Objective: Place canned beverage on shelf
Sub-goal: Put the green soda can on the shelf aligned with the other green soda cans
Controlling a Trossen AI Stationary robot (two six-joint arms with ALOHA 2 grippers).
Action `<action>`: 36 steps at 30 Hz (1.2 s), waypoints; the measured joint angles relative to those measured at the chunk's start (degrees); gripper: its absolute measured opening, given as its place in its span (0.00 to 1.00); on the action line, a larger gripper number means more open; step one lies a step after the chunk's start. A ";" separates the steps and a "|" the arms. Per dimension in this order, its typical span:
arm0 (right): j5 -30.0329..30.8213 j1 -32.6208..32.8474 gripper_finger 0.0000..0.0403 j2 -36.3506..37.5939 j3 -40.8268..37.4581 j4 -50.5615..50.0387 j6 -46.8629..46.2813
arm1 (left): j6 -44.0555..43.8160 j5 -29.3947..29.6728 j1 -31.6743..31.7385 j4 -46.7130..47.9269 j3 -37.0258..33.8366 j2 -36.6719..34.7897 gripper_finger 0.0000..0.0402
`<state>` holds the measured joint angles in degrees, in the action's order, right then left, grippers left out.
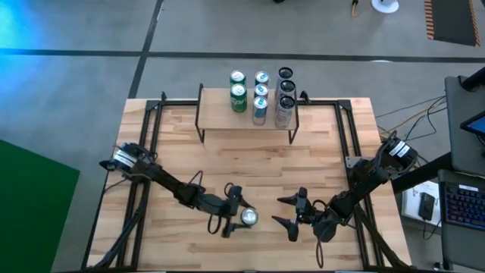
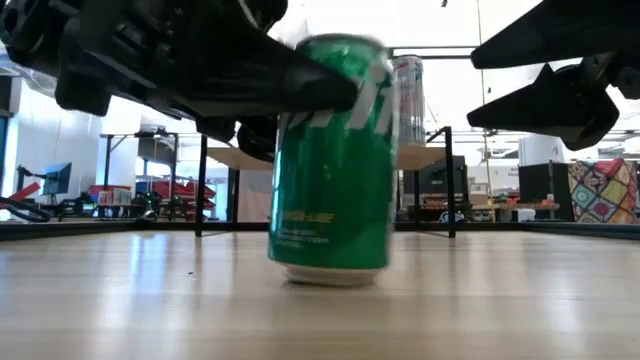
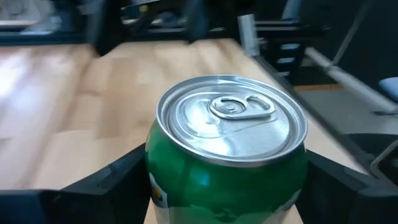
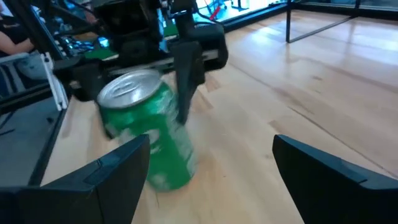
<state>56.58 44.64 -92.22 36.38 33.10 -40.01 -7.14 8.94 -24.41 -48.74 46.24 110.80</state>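
A green canned beverage [image 1: 248, 218] stands on the wooden table near its front edge, leaning a little in the right wrist view [image 4: 152, 134]. My left gripper [image 1: 241, 212] is shut on it, one finger on each side [image 3: 227, 180]. My right gripper [image 1: 277, 211] stands open just to the can's right, its fingers pointing at the can [image 4: 211, 162] with nothing between them. The shelf [image 1: 220, 117] stands at the table's far middle, with several cans [image 1: 261, 95] upright on its plank. My left gripper pinches the can between its two fingers [image 3: 118, 177], one on each side of the wall [image 3: 155, 180], high up near the top rim. The fingers come level from the table's left. The can's base [image 2: 325, 275] is on the table and it leans slightly.
Black metal rails [image 1: 151, 121] run along the table's left and right edges. Bare wood [image 1: 250, 163] lies between the can and the shelf. Cables and a keyboard [image 1: 462, 205] lie beyond the table's right edge.
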 joint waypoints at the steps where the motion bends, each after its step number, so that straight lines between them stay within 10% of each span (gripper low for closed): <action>1: 0.06 0.00 0.81 0.13 0.00 -0.27 0.11 | 0.02 1.03 0.32 0.85 -0.67 -1.12 0.72; 12: 1.00 -4.44 0.81 1.39 -0.91 -15.24 -3.62 | 0.30 8.26 10.44 3.65 -13.86 -20.79 0.73; 17: -14.75 -13.51 0.81 2.01 -3.36 -12.25 -3.90 | 0.90 8.48 18.42 10.46 -14.91 -29.57 0.73; 28: -22.34 -21.16 0.81 5.16 -5.51 -9.66 6.92 | 5.44 8.16 29.69 20.93 -8.35 -41.91 0.73; 36: -22.56 -23.60 0.81 14.61 -9.31 -10.36 10.36 | 8.37 7.86 35.74 27.66 -1.10 -37.86 0.73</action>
<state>34.02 21.04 -77.61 27.07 22.74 -29.65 1.23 16.80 11.34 -21.08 45.14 72.93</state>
